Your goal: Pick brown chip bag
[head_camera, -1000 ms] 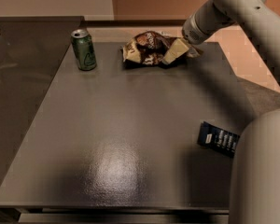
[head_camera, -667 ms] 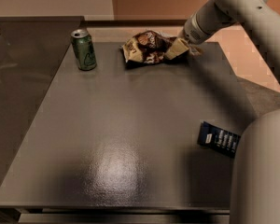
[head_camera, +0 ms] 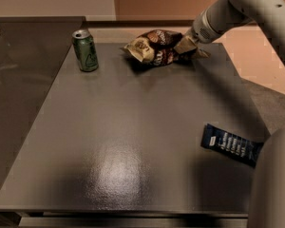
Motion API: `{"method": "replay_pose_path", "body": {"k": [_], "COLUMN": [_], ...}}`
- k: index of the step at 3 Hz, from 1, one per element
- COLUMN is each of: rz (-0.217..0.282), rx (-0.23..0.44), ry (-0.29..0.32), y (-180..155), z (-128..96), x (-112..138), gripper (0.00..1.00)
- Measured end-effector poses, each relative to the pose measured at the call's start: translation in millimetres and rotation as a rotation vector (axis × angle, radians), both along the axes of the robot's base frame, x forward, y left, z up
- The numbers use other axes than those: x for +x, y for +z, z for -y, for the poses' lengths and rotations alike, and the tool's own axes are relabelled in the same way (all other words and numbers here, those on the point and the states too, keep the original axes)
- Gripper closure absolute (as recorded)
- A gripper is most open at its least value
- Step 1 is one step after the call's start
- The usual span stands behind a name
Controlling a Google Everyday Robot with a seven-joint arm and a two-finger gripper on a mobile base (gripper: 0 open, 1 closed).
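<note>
The brown chip bag (head_camera: 153,47) is light, crinkly and slippery; the gripper (head_camera: 188,45) touches its right end, jaws closing on it

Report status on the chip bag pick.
Gripper at brown chip bag right end. Bag lies on table far side. Nothing blocking: green can, blue wrapper well apart.

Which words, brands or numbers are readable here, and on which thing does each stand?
Nothing can be quoted.
White lettering on the brown chip bag, gripper at its right end: blurred.
Pale marking on the green can: blurred.
White print on the dark blue wrapper: blurred.
</note>
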State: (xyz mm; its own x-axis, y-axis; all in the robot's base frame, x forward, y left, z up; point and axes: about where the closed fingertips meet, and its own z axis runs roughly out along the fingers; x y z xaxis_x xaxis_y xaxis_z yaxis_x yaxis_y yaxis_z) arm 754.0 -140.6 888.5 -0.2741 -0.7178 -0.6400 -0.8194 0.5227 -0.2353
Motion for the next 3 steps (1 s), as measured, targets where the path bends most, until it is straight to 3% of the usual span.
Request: {"method": "replay_pose_path", "body": {"k": [1,3], "rz": [0.027,0.119], "rx": [0.038,0.099], "ry": [0.014,0.076], "y": [22,89], "z": [-1,-8], "x": [-15,-51], "gripper": [1.0,1.0]}}
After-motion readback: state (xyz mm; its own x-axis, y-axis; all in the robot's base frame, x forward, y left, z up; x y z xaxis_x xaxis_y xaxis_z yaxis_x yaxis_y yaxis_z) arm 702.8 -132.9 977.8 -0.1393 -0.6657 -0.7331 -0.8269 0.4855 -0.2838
